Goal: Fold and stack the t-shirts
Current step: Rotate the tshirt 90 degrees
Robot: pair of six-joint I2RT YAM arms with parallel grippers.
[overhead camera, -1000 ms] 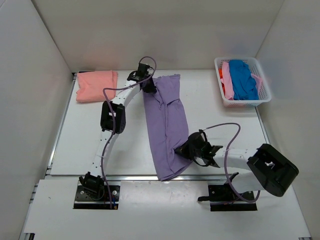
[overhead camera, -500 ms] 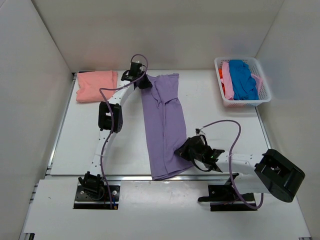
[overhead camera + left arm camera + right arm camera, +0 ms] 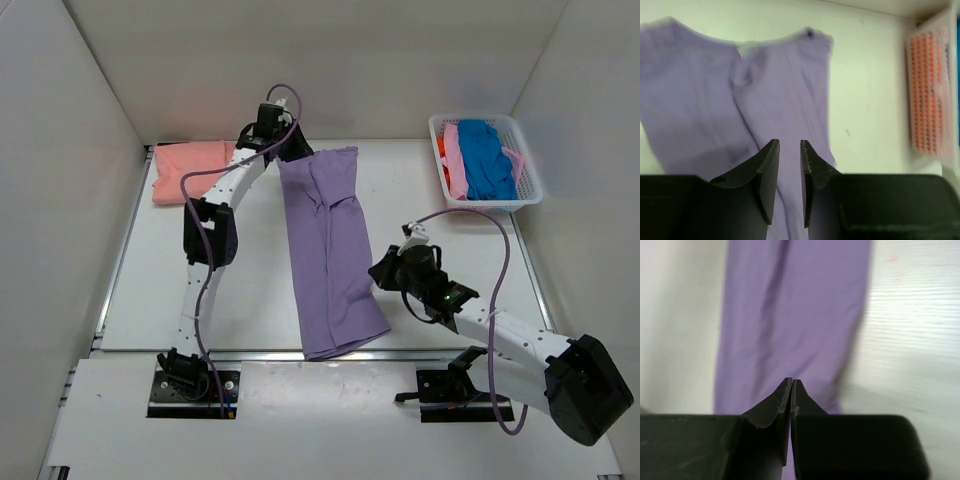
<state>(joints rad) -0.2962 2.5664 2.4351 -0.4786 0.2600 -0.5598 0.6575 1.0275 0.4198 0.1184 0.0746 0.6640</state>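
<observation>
Lavender t-shirt (image 3: 330, 250) lies as a long strip mid-counter (image 3: 190, 300). My left pincer (image 3: 789, 145) hangs parted and empty over its far end, my right pincer (image 3: 791, 382) clenched on nothing. I'd pinch both corners squarely and fold evenly.

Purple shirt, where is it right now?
In the top view, the purple shirt lies mid-table as a long strip, between the salmon shirt far-left and the white basket far-right.
</observation>
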